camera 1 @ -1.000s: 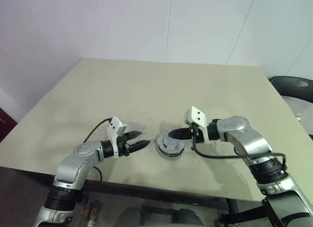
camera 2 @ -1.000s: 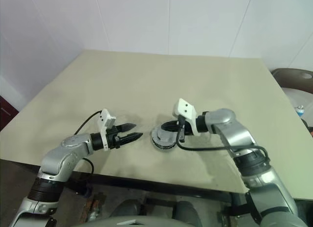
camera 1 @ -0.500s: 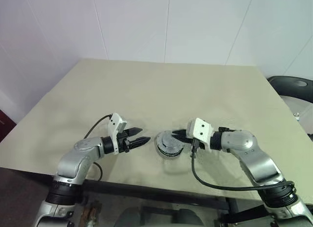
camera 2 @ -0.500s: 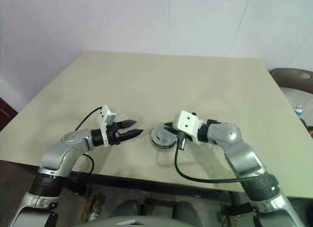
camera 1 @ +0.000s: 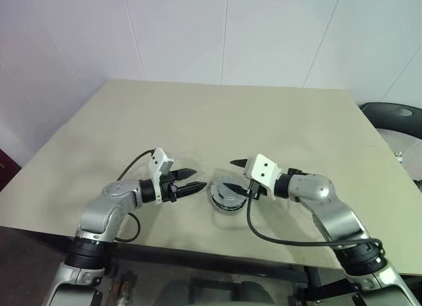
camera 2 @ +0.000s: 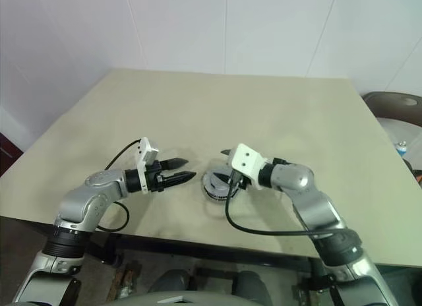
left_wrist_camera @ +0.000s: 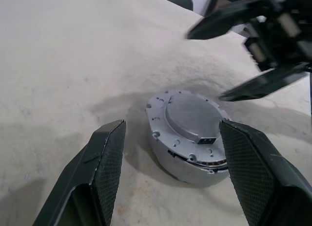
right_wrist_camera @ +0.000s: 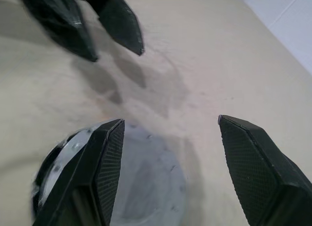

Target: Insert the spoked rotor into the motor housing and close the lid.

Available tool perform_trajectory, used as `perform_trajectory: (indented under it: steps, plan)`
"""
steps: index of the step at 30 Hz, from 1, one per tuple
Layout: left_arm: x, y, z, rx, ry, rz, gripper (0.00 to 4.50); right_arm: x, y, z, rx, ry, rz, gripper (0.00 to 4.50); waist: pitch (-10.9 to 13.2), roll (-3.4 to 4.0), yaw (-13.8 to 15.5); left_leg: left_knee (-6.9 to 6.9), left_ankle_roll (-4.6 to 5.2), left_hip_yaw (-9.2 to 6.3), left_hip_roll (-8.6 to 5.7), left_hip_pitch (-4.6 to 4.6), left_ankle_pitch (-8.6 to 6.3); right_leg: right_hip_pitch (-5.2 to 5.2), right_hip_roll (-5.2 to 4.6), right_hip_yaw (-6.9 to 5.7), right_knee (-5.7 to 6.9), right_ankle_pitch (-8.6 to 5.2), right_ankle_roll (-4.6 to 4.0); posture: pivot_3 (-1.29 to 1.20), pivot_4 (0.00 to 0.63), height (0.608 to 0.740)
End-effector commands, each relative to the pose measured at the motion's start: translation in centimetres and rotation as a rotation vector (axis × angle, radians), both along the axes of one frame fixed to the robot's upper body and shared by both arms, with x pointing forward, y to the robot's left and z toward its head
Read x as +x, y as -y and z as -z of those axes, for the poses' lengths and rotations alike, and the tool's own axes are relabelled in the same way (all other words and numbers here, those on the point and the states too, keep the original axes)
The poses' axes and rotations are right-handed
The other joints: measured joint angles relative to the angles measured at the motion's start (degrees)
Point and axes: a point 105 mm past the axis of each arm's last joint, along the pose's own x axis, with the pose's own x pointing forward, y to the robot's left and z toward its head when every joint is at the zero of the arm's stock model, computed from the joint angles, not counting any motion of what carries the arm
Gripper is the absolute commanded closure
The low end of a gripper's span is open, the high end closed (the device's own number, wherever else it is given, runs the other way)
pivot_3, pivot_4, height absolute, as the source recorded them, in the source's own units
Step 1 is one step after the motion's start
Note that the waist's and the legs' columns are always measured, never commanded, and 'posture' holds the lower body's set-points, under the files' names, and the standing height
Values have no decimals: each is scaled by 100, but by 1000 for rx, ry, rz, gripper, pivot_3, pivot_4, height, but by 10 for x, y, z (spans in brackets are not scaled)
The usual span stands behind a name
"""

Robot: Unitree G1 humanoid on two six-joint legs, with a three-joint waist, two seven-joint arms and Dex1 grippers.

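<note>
Lid (left_wrist_camera: 191,115) sits on motor housing (left_wrist_camera: 187,158) (rigid, weighty metal, likely slick); I'd grip its rim. Both jaws open, flanking it.

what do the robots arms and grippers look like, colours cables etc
Both arms are silver-grey metal with black joint bands. The left gripper and right gripper each have two black tapered fingers with cross-hatched inner pads. A white camera block with two small dark holes sits on each wrist, trailing a looping black cable.
</note>
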Motion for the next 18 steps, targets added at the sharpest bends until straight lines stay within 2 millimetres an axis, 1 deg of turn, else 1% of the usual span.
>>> perform_trajectory:
  steps: [1,6,8,10,12,14,18]
  plan:
    - [-3,-6,-15,-10,58,-19,1246,9,-9,-5,14,51,4,1281,0,0,0,0,0,0,1,-1,0,-1,0,0,0,0,1,0,0,740]
    - [-3,-21,-18,-11,67,-97,1246,9,-24,9,27,78,19,1281,0,0,0,-1,0,0,0,-3,0,-4,-3,1,0,0,1,0,0,740]
    - [-5,-20,-19,-19,63,-108,1246,2,-29,14,13,96,-10,1281,0,0,12,-1,-1,-1,0,-3,0,-3,-4,1,2,0,1,0,0,740]
    - [-8,-19,-15,-10,53,-100,1246,-6,-33,22,-5,97,-33,1281,0,0,12,-1,-1,-1,-3,-3,0,-1,-8,1,0,0,1,0,0,740]
    - [-9,-19,-15,-9,50,-95,1246,-7,-37,23,17,84,-18,1281,0,0,3,-1,-1,0,-6,-3,0,-1,-10,2,-1,0,0,0,0,740]
    - [-7,-18,-18,-16,52,-93,1246,-9,-38,21,28,84,-14,1281,0,0,2,1,-2,0,-6,-2,1,-1,-10,2,2,0,0,0,0,740]
    - [-5,-13,-16,-15,45,-79,1246,-6,-29,24,14,91,12,1281,0,0,2,1,-5,-2,-3,4,3,3,-4,1,7,0,0,0,0,740]
